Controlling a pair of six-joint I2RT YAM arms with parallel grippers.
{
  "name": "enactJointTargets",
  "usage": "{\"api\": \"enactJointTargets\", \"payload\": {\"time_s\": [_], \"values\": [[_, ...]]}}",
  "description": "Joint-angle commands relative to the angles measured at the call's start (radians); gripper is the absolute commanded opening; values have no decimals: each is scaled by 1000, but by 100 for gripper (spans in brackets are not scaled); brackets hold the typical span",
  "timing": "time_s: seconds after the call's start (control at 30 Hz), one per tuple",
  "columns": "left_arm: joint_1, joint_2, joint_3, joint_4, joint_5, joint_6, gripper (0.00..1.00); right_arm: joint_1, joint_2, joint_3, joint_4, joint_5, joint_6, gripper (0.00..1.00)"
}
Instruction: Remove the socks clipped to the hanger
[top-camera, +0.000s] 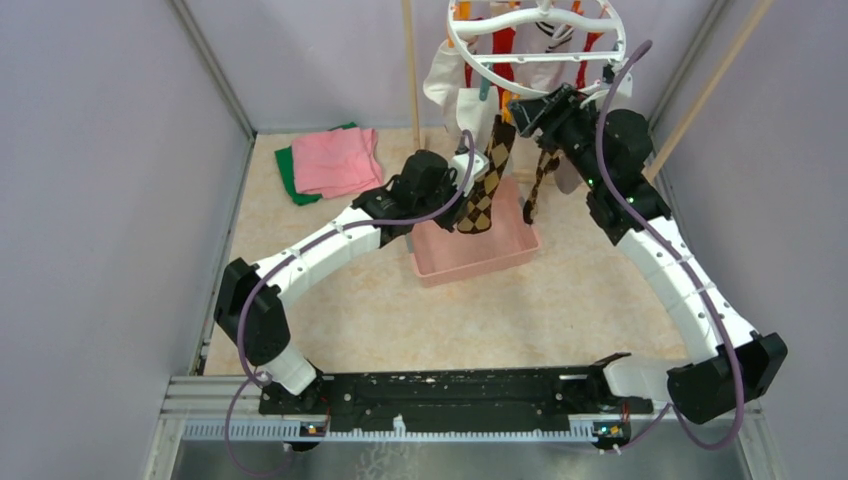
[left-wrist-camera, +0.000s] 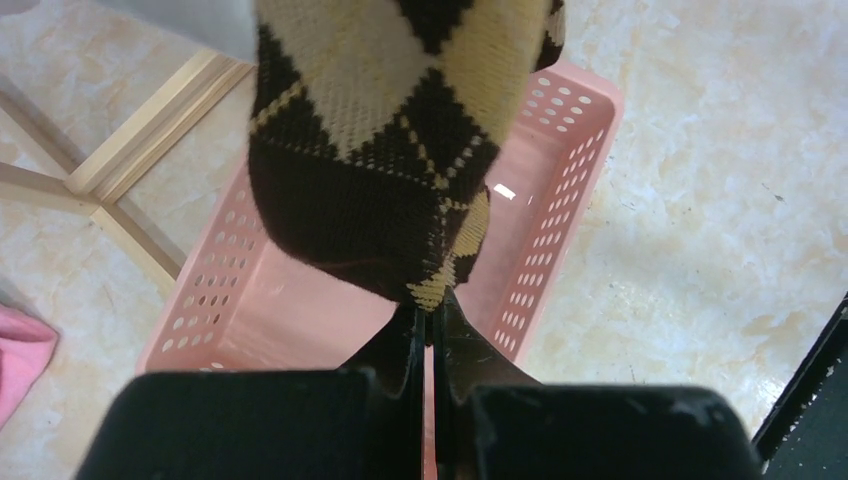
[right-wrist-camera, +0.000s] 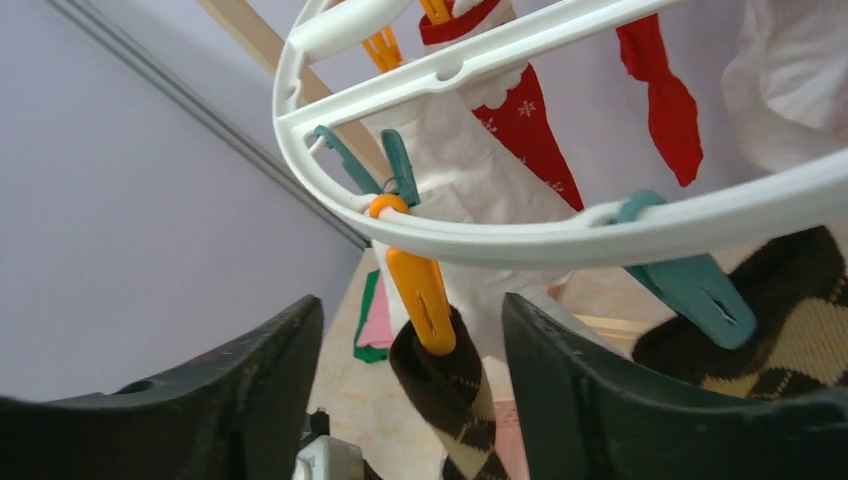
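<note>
— Left gripper (left-wrist-camera: 432, 312)?
— Clamped on the argyle sock (left-wrist-camera: 380, 150), by its toe, above the pink basket (left-wrist-camera: 560, 200).
— Right gripper (right-wrist-camera: 408, 312)?
— Jaws wide, straddling an orange clip (right-wrist-camera: 420, 290) on the hanger (right-wrist-camera: 500, 238). A white sock (right-wrist-camera: 450, 190) hangs behind. Cloths (top-camera: 335, 160) lie in the table's (top-camera: 600, 290) far-left corner.

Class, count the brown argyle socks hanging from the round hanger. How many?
2. One argyle sock hangs over the pink basket, toe pinched in the left fingers; the other argyle sock hangs just to its right. More may hide behind white socks.

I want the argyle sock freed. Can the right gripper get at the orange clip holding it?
Probably yes: the right gripper is open, the orange clip hangs between its fingers, and nothing blocks it; the hanger ring runs just above.
</note>
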Motion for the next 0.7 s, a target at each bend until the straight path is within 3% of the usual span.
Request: {"api": "enactJointTargets", "payload": {"time_s": [0.0, 0.17, 0.27, 0.47, 0.67], "values": [[-2, -32, 25, 31, 27, 4, 0, -8, -69, -21, 20, 19, 3, 70], [-3, -34, 18, 40, 51, -6, 0, -6, -125, -127, 39, -59, -1, 86], [-3, -45, 16, 39, 85, -15, 0, 12, -168, -248, 98, -99, -24, 91], [-3, -63, 44, -9, 201, -39, 0, 18, -159, -426, 247, -305, -23, 90], [-3, -72, 72, -41, 245, -52, 0, 22, -122, -478, 349, -385, 6, 83]]}}
